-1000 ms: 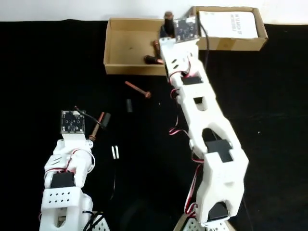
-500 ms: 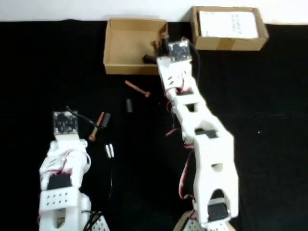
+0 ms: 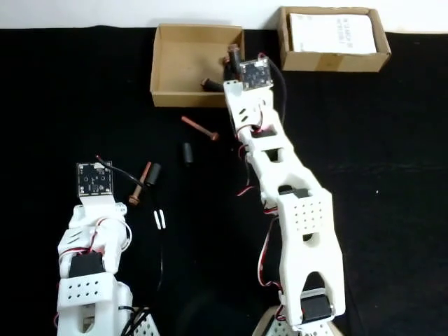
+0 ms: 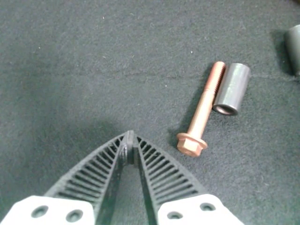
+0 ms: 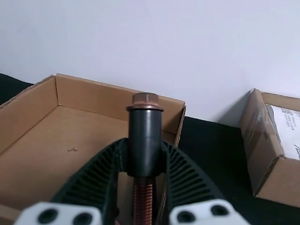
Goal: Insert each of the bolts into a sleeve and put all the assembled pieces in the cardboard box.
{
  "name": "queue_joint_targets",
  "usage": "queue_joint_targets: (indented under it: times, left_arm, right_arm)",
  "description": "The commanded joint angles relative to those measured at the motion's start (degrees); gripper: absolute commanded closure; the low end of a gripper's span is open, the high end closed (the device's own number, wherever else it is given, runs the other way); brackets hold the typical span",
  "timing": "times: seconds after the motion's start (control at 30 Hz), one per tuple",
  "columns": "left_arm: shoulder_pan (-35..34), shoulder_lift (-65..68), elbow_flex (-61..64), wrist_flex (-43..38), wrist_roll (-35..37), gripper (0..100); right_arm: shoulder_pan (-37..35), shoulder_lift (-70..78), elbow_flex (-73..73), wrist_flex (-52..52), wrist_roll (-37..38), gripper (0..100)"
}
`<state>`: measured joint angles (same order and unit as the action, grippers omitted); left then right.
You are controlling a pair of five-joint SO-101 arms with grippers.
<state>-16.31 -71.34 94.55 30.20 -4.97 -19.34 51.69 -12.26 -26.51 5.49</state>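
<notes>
My right gripper (image 5: 144, 146) is shut on a black sleeve (image 5: 145, 136) with a copper bolt through it, held upright over the right wall of the cardboard box (image 5: 56, 140). From above, this piece (image 3: 233, 53) sits at the box's (image 3: 175, 66) right edge, and another assembled piece (image 3: 210, 84) lies inside. My left gripper (image 4: 130, 139) is shut on nothing, just beside a loose bolt (image 4: 201, 115) and a sleeve (image 4: 231, 89) lying side by side. A second loose bolt (image 3: 200, 129) and sleeve (image 3: 187, 152) lie below the box.
A second cardboard box (image 3: 378, 49) holding a printed sheet stands at the back right. A small white object (image 3: 160, 219) lies by the left arm (image 3: 94, 238). Another dark sleeve's edge (image 4: 295, 47) shows in the left wrist view.
The right arm has swung left from between the two boxes to the right wall of the cardboard box, still holding the assembled piece. The left arm shifted slightly left.
</notes>
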Motion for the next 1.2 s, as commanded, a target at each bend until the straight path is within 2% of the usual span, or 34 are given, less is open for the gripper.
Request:
queue_joint_targets:
  times: [0.0, 0.37, 0.5, 0.67, 0.73, 0.83, 0.97, 1.03, 1.17]
  left_arm:
    - [-0.48, -0.66, -0.13, -0.70, 0.00, 99]
    - [-0.48, -0.66, -0.13, -0.70, 0.00, 99]
    - [-0.48, -0.66, -0.22, -0.70, 0.09, 99]
    - [-1.36, -0.66, -0.75, -0.53, 0.70, 99]
    - [-3.30, -0.57, -1.19, -0.44, 4.13, 98]
    - [-7.16, -0.22, -2.95, 1.14, 9.23, 92]
    - [-10.95, -0.13, -5.41, 5.63, 16.00, 85]
    - [-11.47, -0.13, -5.67, 6.07, 16.35, 85]
    - [-11.47, -0.13, -5.76, 6.15, 16.35, 85]
  right_arm:
    - [-0.31, -0.92, -3.91, -1.01, 0.26, 83.8]
    - [-0.31, -1.54, -3.91, -1.01, 0.44, 83.2]
    - [-0.22, -8.04, -2.33, 1.36, 0.44, 83.5]
    - [-0.31, -24.13, 5.23, 16.92, 0.26, 83.6]
    - [-1.10, -31.52, 8.84, 26.24, 0.26, 83.6]
    - [-3.65, -40.40, 12.97, 39.25, 0.26, 83.6]
    - [-8.75, -44.88, 14.37, 54.02, 0.18, 83.6]
    - [-10.77, -44.18, 14.37, 57.89, 0.18, 83.6]
    - [-12.79, -39.78, 14.29, 58.59, 0.18, 83.6]
